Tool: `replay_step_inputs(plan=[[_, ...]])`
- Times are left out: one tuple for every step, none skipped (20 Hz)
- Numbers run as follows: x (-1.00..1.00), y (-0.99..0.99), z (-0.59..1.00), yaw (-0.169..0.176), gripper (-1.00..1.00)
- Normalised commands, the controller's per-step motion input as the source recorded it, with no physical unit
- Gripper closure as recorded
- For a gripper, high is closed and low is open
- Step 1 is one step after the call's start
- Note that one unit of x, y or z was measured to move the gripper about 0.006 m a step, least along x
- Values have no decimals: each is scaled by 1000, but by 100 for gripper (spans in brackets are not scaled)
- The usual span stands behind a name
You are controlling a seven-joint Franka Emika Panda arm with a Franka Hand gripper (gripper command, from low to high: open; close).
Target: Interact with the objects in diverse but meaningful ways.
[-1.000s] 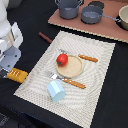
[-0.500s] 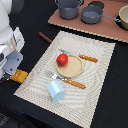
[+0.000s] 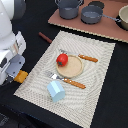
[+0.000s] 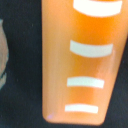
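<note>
While the arm hangs low at the exterior view's left, its gripper sits right over the yellow-orange ridged block on the dark bench, just off the woven placemat (the fingers are spread, not pinching it). On the mat, a red tomato rests on the wooden plate, flanked by a fork and knife; a pale blue cup lies nearby. Up close, the block shows pale ridges.

No text, label, brand, number or sign could be read in either view; the orange block under the gripper bore only plain pale bars, no lettering.
</note>
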Motion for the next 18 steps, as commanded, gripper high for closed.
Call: replay_step_inputs(plan=[[126, -23, -134, -32, 100], [106, -23, -131, -30, 100], [129, -11, -120, -28, 100], [131, -17, -129, -27, 100], [151, -9, -134, -27, 100], [160, 0, -143, -27, 100], [171, 0, -143, -26, 100], [177, 0, -146, -25, 100], [177, 0, -157, -23, 100], [166, 0, -163, -21, 100], [163, 0, -160, -21, 100], [151, 0, -160, -20, 100], [103, -11, -157, -18, 100], [31, -94, -74, 0, 100], [0, -77, -114, 0, 100], [0, -214, 0, 0, 100], [-351, -140, 309, 0, 100], [-351, -254, 971, 0, 100]])
